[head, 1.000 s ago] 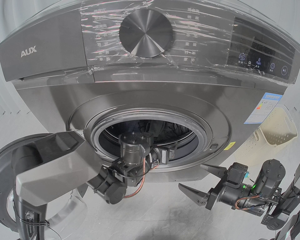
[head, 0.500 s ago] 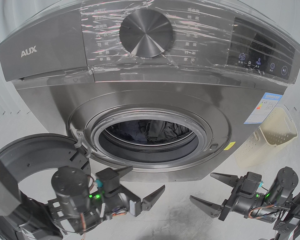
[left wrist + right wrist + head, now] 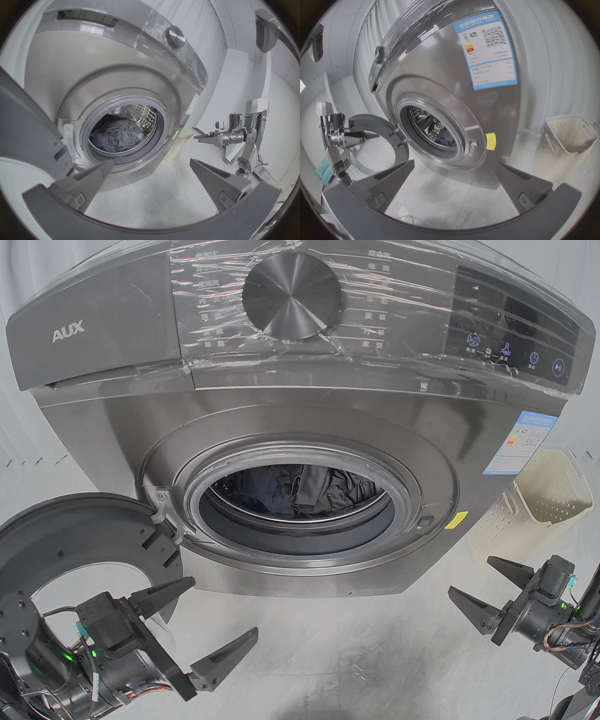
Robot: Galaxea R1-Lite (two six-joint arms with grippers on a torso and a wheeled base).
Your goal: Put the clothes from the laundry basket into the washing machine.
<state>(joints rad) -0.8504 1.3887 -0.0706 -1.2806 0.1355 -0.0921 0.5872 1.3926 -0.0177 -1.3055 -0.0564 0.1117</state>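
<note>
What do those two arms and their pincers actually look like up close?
Both arms are dark grey to black. The left gripper and right gripper each have two wedge-shaped fingers tapering to points, ribbed on the inner tips. Behind them sit boxy black wrists with small teal plugs. Green lights glow on the left one, and a braided copper-coloured cable loops at the right.

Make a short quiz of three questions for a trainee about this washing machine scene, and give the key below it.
1. True or false: the door of the washing machine is shut.
2. The clothes lie: A) in the drum; B) on the floor; C) in a gripper.
3. Fill in: the left gripper and the right gripper are both ___.
Key: 1 false; 2 A; 3 open.
</note>
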